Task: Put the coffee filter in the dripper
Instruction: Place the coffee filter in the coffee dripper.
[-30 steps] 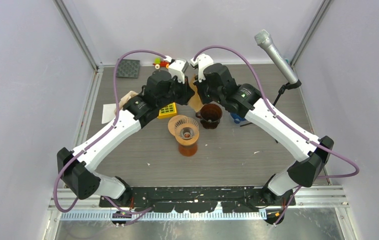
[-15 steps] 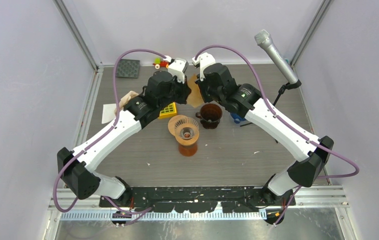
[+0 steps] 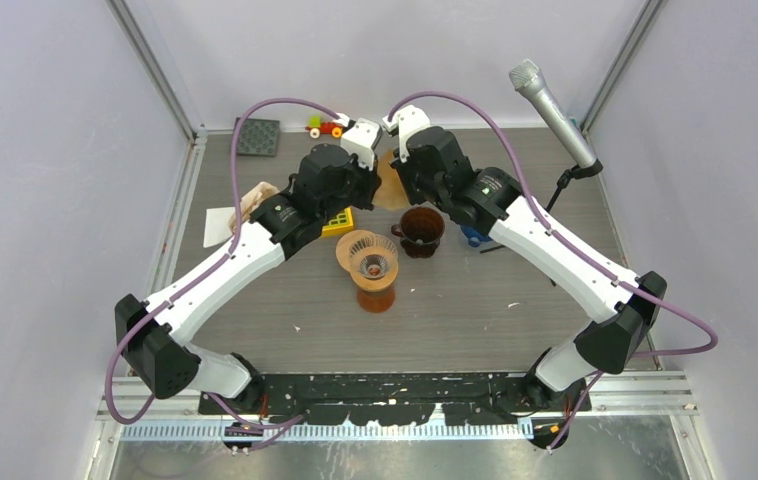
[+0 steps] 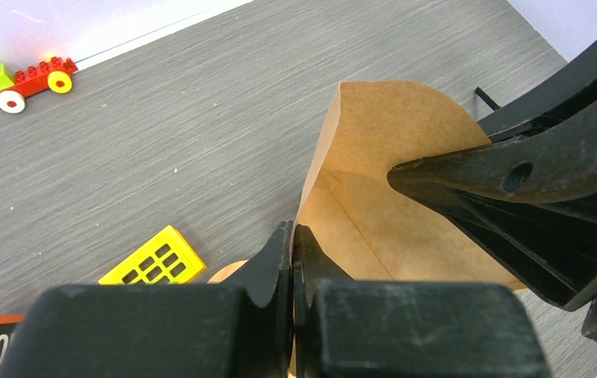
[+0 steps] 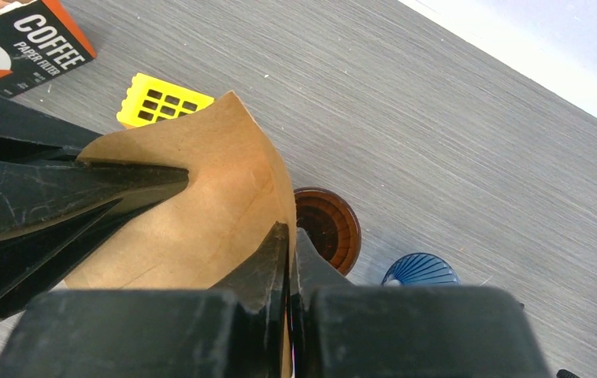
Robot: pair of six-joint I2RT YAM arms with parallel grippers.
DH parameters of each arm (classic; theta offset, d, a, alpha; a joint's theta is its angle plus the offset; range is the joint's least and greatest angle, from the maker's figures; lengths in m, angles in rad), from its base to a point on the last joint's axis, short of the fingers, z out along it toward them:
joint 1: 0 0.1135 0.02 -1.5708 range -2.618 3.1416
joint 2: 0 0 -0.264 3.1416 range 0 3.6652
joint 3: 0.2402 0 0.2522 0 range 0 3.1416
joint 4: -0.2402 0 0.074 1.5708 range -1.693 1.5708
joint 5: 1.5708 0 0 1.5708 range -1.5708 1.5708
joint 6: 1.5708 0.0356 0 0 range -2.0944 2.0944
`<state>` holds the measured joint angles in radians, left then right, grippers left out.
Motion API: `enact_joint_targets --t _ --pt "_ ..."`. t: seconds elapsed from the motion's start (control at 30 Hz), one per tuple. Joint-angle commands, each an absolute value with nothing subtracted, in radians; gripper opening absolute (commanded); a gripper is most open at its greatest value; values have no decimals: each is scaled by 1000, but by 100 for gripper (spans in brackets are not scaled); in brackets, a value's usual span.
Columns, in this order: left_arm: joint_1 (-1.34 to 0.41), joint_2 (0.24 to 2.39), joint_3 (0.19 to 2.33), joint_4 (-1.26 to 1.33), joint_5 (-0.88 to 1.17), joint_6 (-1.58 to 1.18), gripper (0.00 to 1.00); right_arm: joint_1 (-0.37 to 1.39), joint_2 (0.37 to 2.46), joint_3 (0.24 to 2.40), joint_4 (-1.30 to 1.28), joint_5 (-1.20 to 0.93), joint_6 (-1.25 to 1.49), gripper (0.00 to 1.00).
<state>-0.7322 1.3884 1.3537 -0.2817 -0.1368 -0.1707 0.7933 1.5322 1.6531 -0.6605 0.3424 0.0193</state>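
Brown coffee filter (image 3: 390,196) sits top middle; my left jaws and right jaws both squeeze it tight.

Robotics lab test cell. Grey wood-grain table (image 3: 455,310) boxed in by plain pale walls (image 3: 45,150) on aluminium frame posts (image 3: 155,70). Two white-and-black robot arms (image 3: 225,265) bolted to a black base rail (image 3: 395,385); silver-headed microphone (image 3: 553,110) on a stand.
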Motion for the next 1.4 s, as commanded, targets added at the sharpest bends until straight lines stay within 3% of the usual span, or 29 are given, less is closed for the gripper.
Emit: enact_joint_targets --t 0.0,0.33,1.03,1.37 --pt "-736 1370 1370 -242 -167 -143 0 788 1521 1680 -644 365 5 9" --pt "-736 1346 1344 -222 -146 -138 0 788 1486 1643 -627 334 5 23" --pt "-735 1312 1319 -219 -68 -147 0 732 1402 1569 -592 192 -2 26" --pt "-735 1324 1329 -238 75 -127 0 696 1346 1554 -583 14 -2 36"
